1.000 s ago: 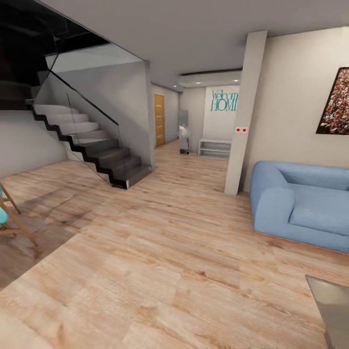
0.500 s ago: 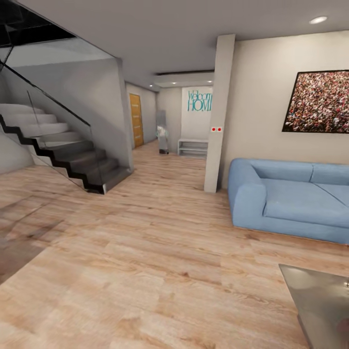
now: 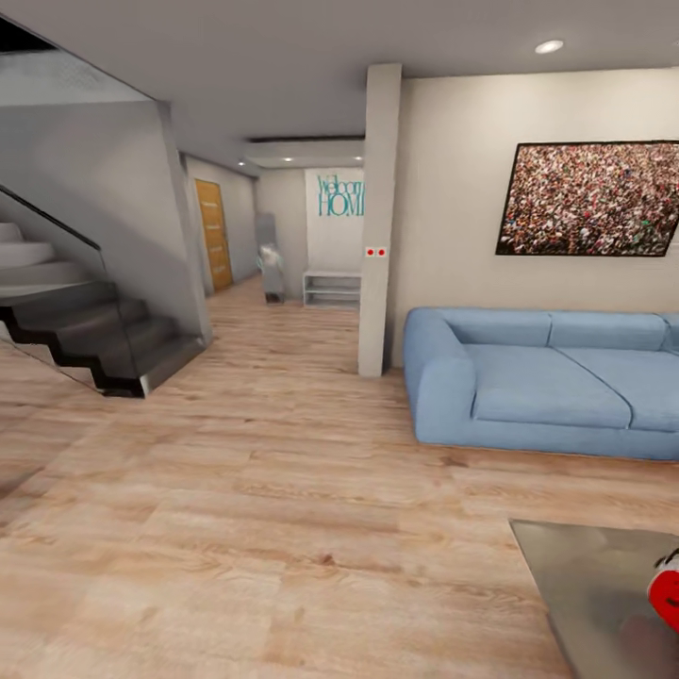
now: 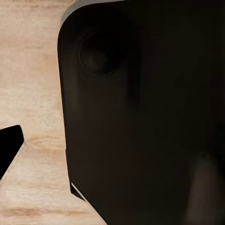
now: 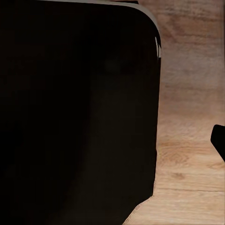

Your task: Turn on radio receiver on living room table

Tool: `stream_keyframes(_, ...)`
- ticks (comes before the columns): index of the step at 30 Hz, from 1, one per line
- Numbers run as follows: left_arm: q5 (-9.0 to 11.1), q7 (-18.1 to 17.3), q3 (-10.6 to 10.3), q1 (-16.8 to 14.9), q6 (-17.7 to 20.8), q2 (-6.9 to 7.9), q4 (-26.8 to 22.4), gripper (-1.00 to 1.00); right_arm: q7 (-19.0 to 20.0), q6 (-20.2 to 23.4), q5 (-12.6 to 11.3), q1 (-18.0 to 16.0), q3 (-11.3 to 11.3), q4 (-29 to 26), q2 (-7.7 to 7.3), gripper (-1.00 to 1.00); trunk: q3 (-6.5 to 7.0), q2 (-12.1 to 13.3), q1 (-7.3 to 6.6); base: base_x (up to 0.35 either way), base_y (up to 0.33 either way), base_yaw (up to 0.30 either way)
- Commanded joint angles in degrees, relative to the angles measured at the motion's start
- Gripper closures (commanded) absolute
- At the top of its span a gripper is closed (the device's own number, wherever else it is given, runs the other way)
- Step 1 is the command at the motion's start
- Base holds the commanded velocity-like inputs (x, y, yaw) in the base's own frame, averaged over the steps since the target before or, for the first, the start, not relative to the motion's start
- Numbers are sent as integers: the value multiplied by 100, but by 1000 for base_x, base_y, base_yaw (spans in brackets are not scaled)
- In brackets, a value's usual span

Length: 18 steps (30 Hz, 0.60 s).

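Observation:
The red radio receiver [image 3: 666, 591] shows partly at the right edge of the head view, standing on the glossy grey table [image 3: 585, 575], whose far-left corner reaches into the lower right. Its white band shows as a small patch at its top. The living room has a light wood floor [image 3: 283, 509], a blue sofa [image 3: 538, 387] and a crowd picture [image 3: 589, 200] above the sofa. In the left wrist view one dark fingertip [image 4: 9, 150] juts in beside the robot's dark body [image 4: 140, 117]. The right wrist view has a dark fingertip [image 5: 219, 140] at its edge.
A white pillar [image 3: 377, 217] stands left of the sofa. Dark stairs with a glass rail [image 3: 85, 330] rise at the left. A hallway with an orange door [image 3: 213, 234] and a low white bench [image 3: 332, 286] runs back between them. Open floor lies ahead.
The camera has swung right: stairs, pillar and sofa slid left in the picture. More of the table has come into view, and the red radio now appears at the right edge.

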Motion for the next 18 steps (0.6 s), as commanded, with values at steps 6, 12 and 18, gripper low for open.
stream_keyframes(6,2,0,0,0,-37,0,-1,-100,0,0,0,0,7,0,-3,-100,0,0,0,266,0,-174)
stream_keyframes(12,6,0,0,0,-45,0,-1,-100,0,-1,-9,0,0,0,-3,-100,0,0,0,53,0,-64)
stream_keyframes(18,7,16,0,0,-47,0,-1,-100,0,0,-17,0,-8,0,0,-100,0,0,0,6,0,-225)
